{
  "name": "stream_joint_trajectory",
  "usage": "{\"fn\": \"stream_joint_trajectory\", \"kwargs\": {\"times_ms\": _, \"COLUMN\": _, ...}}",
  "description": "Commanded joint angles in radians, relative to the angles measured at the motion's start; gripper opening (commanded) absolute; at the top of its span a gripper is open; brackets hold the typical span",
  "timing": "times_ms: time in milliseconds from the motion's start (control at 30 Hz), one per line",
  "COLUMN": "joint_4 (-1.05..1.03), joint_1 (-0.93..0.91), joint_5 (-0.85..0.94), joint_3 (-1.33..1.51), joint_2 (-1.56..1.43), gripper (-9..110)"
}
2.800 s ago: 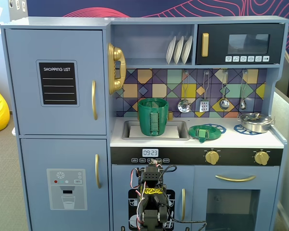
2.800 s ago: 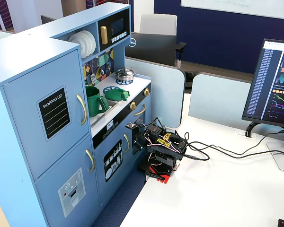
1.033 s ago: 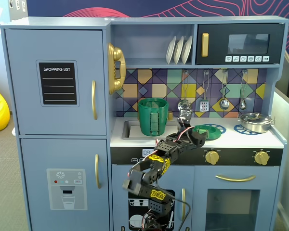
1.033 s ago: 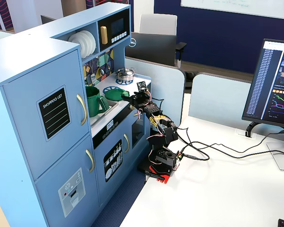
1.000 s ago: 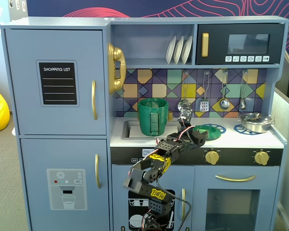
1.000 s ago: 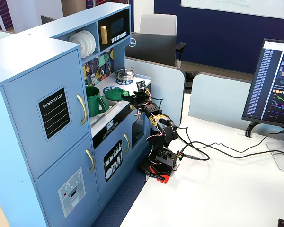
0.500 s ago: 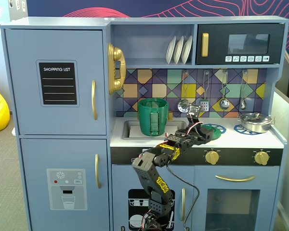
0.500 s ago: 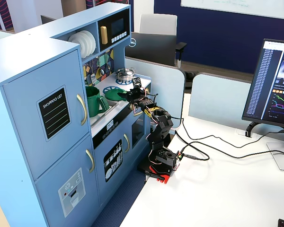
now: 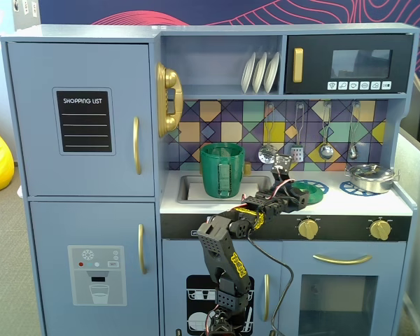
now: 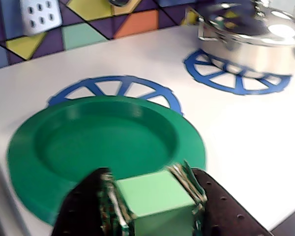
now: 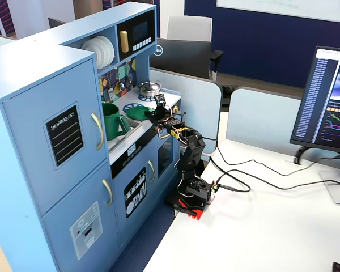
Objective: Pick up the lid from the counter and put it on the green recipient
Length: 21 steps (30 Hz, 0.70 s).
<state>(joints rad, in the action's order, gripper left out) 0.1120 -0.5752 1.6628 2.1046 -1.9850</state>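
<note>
The green lid [image 10: 103,142] is a round disc lying over a blue burner print on the white counter [image 10: 236,142]. My gripper [image 10: 152,199] is at its near side, and the jaws are closed on the lid's light green block-shaped knob. In both fixed views the gripper [image 9: 301,194] [image 11: 149,115] reaches over the counter edge to the lid [image 9: 312,187] [image 11: 137,112]. The tall dark green pot [image 9: 222,170] [image 11: 110,120] stands in the sink, left of the gripper in a fixed view, with its mouth open. I cannot tell whether the lid rests on the counter or is just above it.
A shiny silver pot [image 9: 369,176] [image 10: 255,39] sits on the right burner print. Utensils [image 9: 326,148] hang on the tiled back wall above the counter. The sink rim [image 9: 189,190] surrounds the green pot. The arm's base [image 11: 190,198] stands on the white desk in front of the kitchen.
</note>
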Motion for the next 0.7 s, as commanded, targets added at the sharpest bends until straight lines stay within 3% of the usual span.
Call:
{"fn": "stream_joint_trajectory", "kwargs": {"times_ms": 0, "joint_4": 0.049, "joint_1": 0.023, "joint_5": -0.012, "joint_3": -0.083, "joint_2": -0.012, "gripper": 0}}
{"fn": "stream_joint_trajectory", "kwargs": {"times_ms": 167, "joint_4": -0.037, "joint_1": 0.04, "joint_5": 0.0, "joint_3": -0.178, "joint_2": -0.048, "gripper": 0}}
{"fn": "stream_joint_trajectory", "kwargs": {"times_ms": 433, "joint_4": -0.385, "joint_1": 0.141, "joint_5": -0.014, "joint_3": -0.499, "joint_2": -0.117, "gripper": 0}}
{"fn": "stream_joint_trajectory", "kwargs": {"times_ms": 667, "joint_4": -0.557, "joint_1": 0.25, "joint_5": -0.015, "joint_3": -0.676, "joint_2": -0.147, "gripper": 0}}
